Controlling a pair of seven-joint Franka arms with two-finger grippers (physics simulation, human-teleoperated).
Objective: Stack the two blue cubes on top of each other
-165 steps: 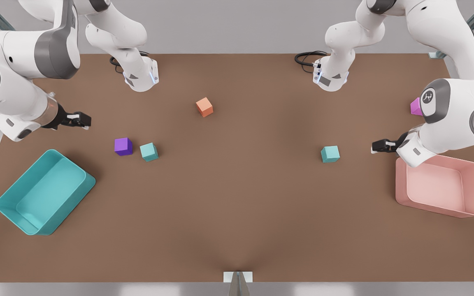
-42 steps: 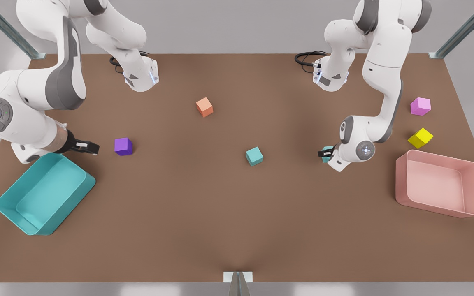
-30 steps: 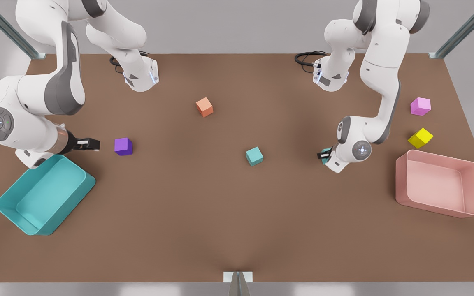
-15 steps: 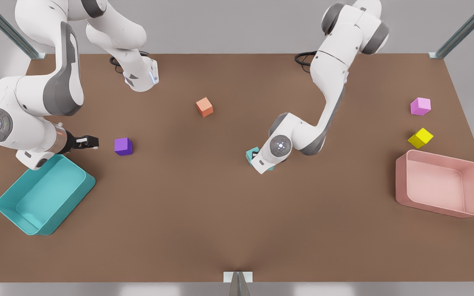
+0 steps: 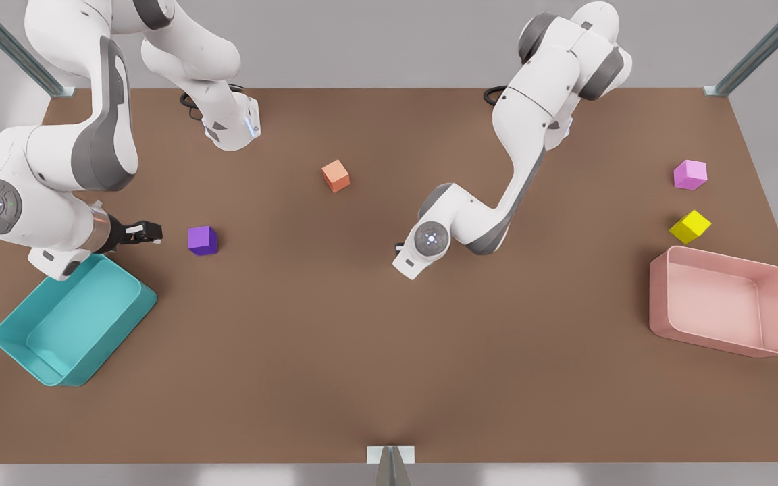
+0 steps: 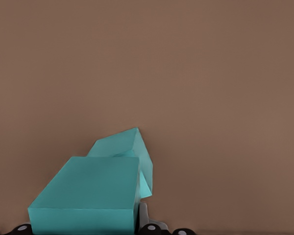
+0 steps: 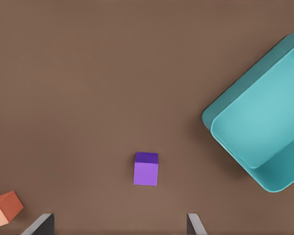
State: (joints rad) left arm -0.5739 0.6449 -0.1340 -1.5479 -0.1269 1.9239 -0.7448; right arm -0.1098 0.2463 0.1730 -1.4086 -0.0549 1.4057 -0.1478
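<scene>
Left wrist view: the left tool point(image 6: 83, 230) is clamped on one blue cube point(image 6: 88, 193), carried just above and partly over the second blue cube point(image 6: 125, 152), which sits on the desk point(image 6: 210, 73) skewed relative to the held one. Judged step: placing the carried cube on its mate, not yet seated. The next move calls for squaring the held cube over the lower one, lowering until the faces meet, then parting the fingers without nudging the stack. In the front view this arm's wrist point(image 5: 423, 246) covers both cubes at mid-desk. The right tool point(image 5: 139, 233) waits, fingers apart, near the purple cube point(image 5: 202, 240) and beside the teal bin point(image 5: 71, 314). Orange cube point(image 5: 335, 175), pink cube point(image 5: 689, 174), yellow cube point(image 5: 690, 226) and pink bin point(image 5: 723, 300) lie well apart; nothing obstructs the placement.
</scene>
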